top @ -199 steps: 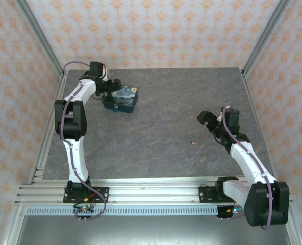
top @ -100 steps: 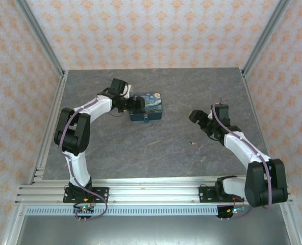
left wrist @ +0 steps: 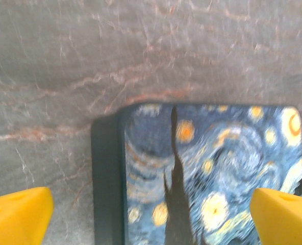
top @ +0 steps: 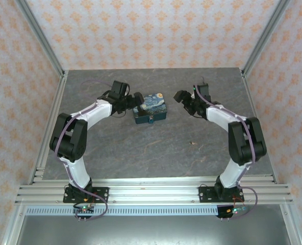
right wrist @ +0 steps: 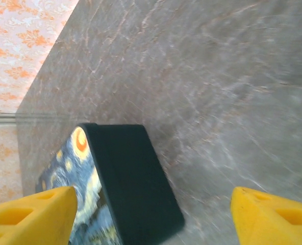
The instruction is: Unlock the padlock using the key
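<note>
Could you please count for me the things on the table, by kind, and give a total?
box: 1
grippers, the left gripper and the right gripper: 2
small speck, too small to identify: 1
Total: 4

Top view light: bright, even and diffuse across the table (top: 156, 148).
Top view shadows: faint and soft-edged, cast close beneath the arms and the box (top: 150, 108).
Left wrist focus: painted top rendered soft; stone veins slightly smeared.
Right wrist focus: stone streaked toward lower right; yellow fingertips (right wrist: 28, 212) blurred at the bottom corners.
Right wrist sheen: pale wash noted across upper centre.
</note>
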